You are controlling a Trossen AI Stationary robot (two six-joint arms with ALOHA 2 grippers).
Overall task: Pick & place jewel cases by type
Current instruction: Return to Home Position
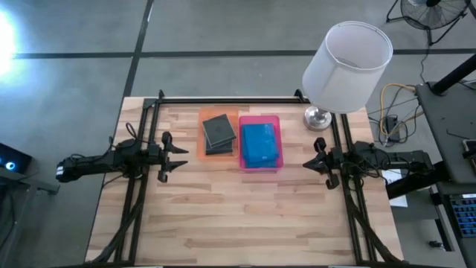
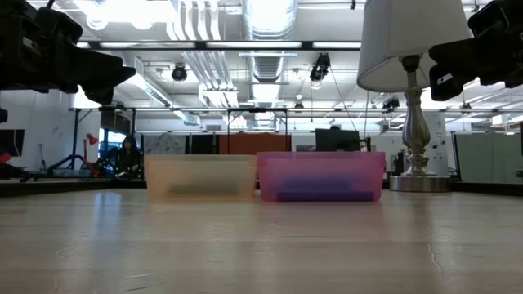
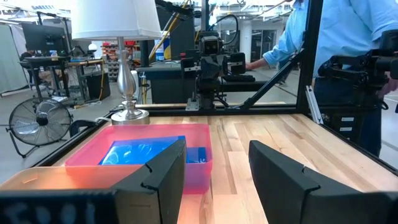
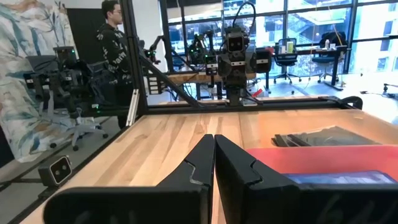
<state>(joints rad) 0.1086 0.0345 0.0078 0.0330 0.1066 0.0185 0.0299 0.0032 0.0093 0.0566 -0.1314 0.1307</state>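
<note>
The dark grey jewel cases (image 1: 219, 132) lie stacked in the orange tray (image 1: 218, 115), also seen as a stack (image 4: 326, 137). The blue jewel cases (image 1: 260, 144) lie stacked in the pink tray (image 1: 260, 167), seen too as blue cases (image 3: 146, 151). My left gripper (image 1: 177, 156) hovers open at the table's left side, away from the trays. My right gripper (image 1: 312, 164) hovers shut at the right side, beside the pink tray. In the left wrist view my left gripper (image 3: 214, 168) shows a wide gap; in the right wrist view my right gripper (image 4: 214, 158) shows fingers together.
A table lamp with a white shade (image 1: 348, 65) and silver base (image 1: 317, 117) stands at the table's far right corner. A black frame (image 1: 223, 99) runs along the far edge. Bare wood (image 1: 245, 216) lies toward the near edge. A person in blue (image 3: 348, 37) stands beyond the table.
</note>
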